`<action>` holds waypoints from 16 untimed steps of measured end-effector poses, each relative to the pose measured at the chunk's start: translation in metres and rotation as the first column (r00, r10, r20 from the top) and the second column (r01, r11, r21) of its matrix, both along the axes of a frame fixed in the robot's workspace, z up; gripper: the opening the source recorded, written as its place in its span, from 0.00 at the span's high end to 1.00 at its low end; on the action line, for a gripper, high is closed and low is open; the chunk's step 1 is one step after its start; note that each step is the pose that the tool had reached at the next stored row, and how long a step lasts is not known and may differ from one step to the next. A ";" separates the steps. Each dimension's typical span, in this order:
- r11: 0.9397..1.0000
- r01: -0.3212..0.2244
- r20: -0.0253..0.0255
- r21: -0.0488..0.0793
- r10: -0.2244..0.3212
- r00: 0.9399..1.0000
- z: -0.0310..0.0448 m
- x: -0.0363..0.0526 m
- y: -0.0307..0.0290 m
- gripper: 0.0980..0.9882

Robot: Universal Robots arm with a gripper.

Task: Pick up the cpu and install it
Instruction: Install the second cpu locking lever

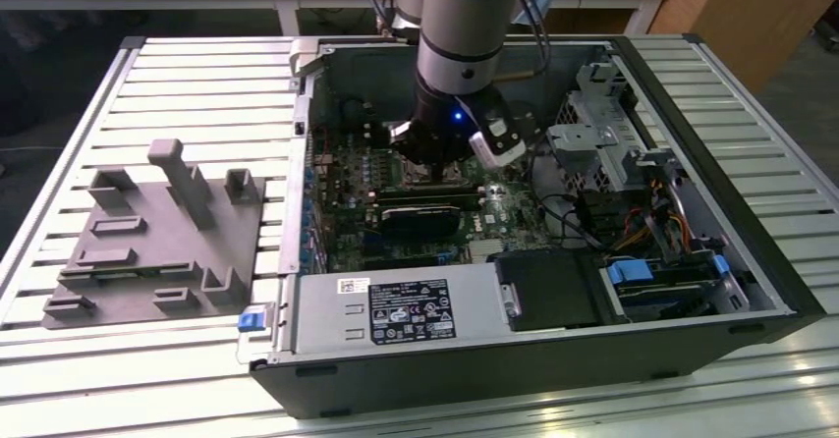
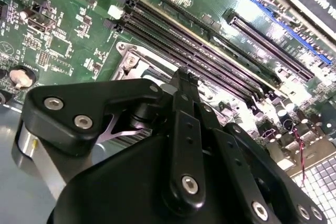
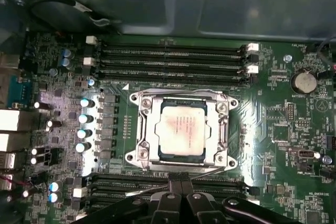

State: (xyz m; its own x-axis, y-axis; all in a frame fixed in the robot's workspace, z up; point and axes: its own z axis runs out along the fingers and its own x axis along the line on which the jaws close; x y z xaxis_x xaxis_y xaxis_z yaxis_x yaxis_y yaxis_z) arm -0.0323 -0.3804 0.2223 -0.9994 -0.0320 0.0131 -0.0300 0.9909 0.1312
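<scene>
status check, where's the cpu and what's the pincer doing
Pincer shut, holding nothing, low over the motherboard. Cpu seated flat in its socket frame. Nothing on top of it.

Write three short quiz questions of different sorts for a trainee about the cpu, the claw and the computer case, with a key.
1. True or false: the cpu lies inside the metal socket frame on the motherboard.
2. Multiple choice: in the exterior view, the grey fixture plate lies A) inside the computer case, B) outside it, toward the exterior view's left, C) on top of the power supply.
3. Fill in: in the first wrist view, the claw sits beside the socket, its two fingers pressed ____.

Key: 1 true; 2 B; 3 together.
</scene>
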 end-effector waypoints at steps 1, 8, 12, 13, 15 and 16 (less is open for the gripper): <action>1.000 0.000 0.000 0.003 0.000 1.000 -0.0003 -0.0007 -0.0012 0.99; 1.000 0.000 0.000 0.020 0.000 1.000 -0.0025 -0.0144 -0.0071 0.99; 1.000 0.000 0.000 0.023 0.000 1.000 -0.0082 -0.0153 -0.0072 0.99; 1.000 0.000 0.000 0.025 0.000 1.000 -0.0099 -0.0153 -0.0072 0.99; 1.000 0.000 0.000 0.028 0.000 1.000 -0.0128 -0.0154 -0.0072 0.99; 1.000 0.000 0.000 0.029 0.000 1.000 -0.0139 -0.0154 -0.0073 0.99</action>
State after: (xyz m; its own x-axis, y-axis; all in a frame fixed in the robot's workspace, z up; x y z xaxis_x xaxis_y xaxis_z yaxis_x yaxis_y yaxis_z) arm -0.0477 -0.3877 0.2084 -0.9994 -0.0324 0.0122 -0.0300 0.9866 0.1602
